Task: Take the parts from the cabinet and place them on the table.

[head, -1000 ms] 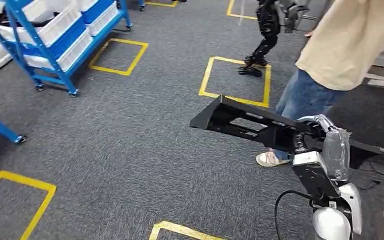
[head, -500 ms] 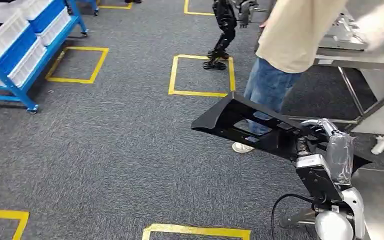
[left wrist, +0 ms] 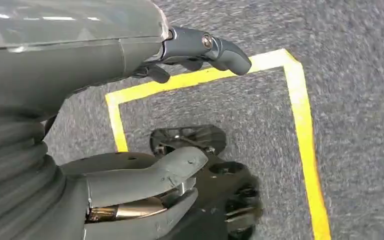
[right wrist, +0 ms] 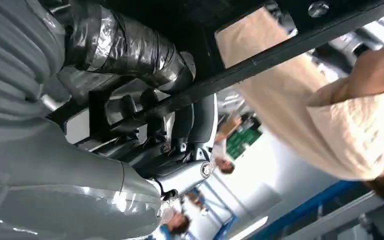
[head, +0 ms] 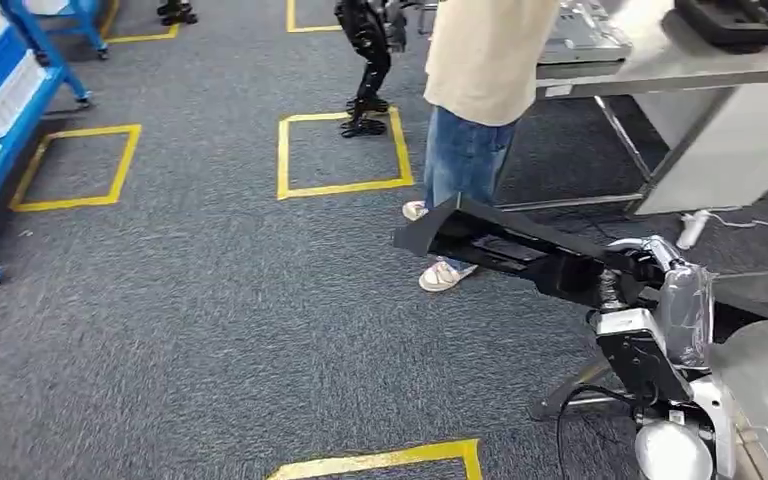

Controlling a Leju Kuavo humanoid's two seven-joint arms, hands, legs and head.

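My right hand grips the long black part (fingers wrapped round its bar), holding it above the grey carpet. My left hand hangs spread, holding nothing. Beyond, a person stands beside the metal table.

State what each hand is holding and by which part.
The right hand grips the long black part at its near end, the rest jutting out over the floor. The left hand holds nothing, its fingers apart.
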